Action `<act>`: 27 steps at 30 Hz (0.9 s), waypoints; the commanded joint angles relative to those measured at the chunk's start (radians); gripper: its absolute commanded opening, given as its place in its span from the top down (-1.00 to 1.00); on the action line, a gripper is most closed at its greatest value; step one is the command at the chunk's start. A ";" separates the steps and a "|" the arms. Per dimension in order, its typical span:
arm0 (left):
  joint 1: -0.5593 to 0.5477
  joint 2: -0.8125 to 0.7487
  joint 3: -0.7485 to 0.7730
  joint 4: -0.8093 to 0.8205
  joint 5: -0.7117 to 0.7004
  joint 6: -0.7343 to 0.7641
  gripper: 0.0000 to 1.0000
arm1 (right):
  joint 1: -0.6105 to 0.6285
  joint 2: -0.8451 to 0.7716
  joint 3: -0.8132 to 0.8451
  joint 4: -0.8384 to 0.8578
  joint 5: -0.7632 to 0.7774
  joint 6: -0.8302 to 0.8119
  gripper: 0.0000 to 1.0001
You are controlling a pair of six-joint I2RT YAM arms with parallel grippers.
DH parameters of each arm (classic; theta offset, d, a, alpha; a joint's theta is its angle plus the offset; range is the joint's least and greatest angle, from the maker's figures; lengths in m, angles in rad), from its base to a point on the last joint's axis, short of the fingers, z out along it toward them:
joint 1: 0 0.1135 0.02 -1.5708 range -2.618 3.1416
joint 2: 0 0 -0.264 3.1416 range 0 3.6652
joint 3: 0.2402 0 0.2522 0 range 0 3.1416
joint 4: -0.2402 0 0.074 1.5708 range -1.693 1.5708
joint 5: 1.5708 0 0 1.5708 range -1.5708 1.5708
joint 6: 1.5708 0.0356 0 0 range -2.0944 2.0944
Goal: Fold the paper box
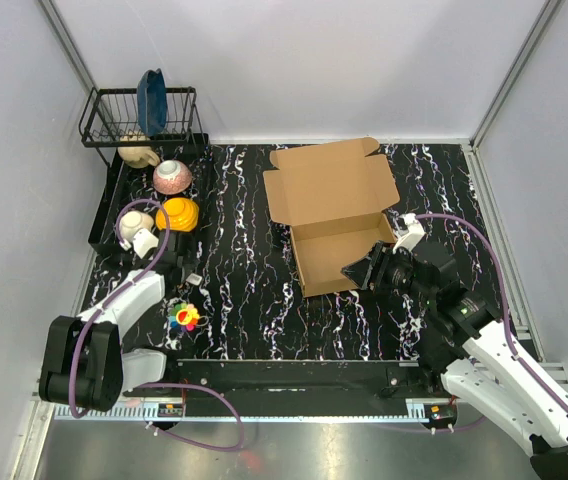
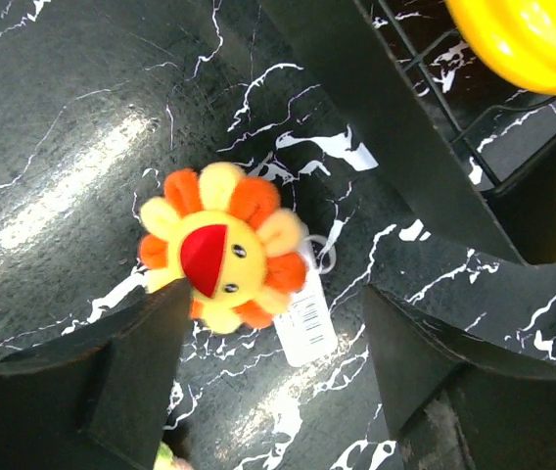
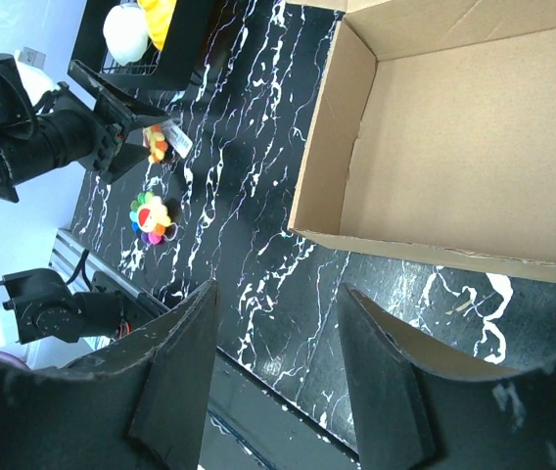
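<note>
The brown cardboard paper box (image 1: 334, 215) sits mid-table with its walls standing and its lid flap lying open toward the back. It also fills the upper right of the right wrist view (image 3: 435, 137). My right gripper (image 1: 362, 272) is open and empty, just off the box's near right corner; in its own view the gripper (image 3: 276, 304) hovers over bare table below the box's front wall. My left gripper (image 1: 176, 268) is open and empty at the left, beside the black rack. In its own view the gripper (image 2: 276, 304) hangs above a small sunflower plush.
A black dish rack (image 1: 144, 150) at the back left holds a yellow bowl (image 1: 179, 213), a patterned bowl (image 1: 172, 176), a white cup (image 1: 136, 224) and a blue item. A yellow-orange sunflower plush (image 2: 221, 250) with a tag and a rainbow flower toy (image 1: 185, 318) lie near the left arm.
</note>
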 commanded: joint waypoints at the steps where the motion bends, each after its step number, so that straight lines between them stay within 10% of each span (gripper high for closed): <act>1: 0.012 0.034 -0.027 0.086 0.033 -0.033 -0.47 | 0.007 -0.009 0.040 0.018 -0.018 -0.028 -0.15; 21: 0.012 -0.120 -0.054 0.063 0.052 0.009 0.79 | 0.007 -0.027 0.043 0.000 -0.021 -0.025 -0.13; 27: 0.010 -0.253 -0.058 0.001 0.075 0.030 0.89 | 0.007 -0.049 0.083 -0.036 -0.040 -0.042 -0.14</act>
